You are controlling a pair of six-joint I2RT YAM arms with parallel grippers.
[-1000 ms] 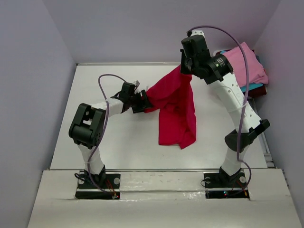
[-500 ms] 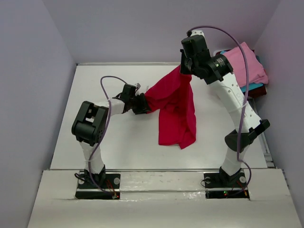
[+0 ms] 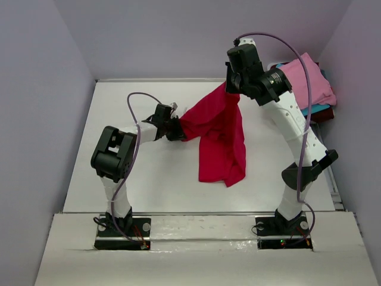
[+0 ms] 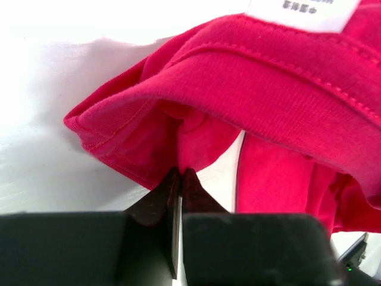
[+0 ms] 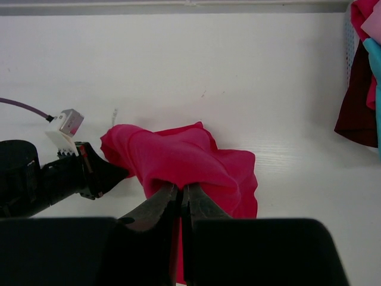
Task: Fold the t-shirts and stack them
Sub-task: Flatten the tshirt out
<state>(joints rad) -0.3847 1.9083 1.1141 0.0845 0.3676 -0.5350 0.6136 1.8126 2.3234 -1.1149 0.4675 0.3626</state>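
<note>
1. The red t-shirt [image 3: 220, 140] hangs over the middle of the table [image 3: 137, 179], strung between two grips. Its loose bulk droops toward the near edge; whether the hem touches the surface cannot be told.
2. The left gripper [image 3: 177, 130] is closed on a thin fold at the shirt's left edge. The right gripper [image 3: 234, 89], raised at the far right, is closed on a bunched upper edge.
3. Risk: the left bite looks shallow, taken at the very tips, so tension between the arms could pull the fold free.
4. Risk: either pinch may hold doubled layers, which would leave the shirt twisted when spread.
5. The pile of other t-shirts [image 3: 309, 89] sits in the far right corner, well apart.
6. Only the left wrist view shows the stitched hem, the white label [image 4: 303, 9] and how little cloth is pinched. Only the top view shows the whole drape.
</note>
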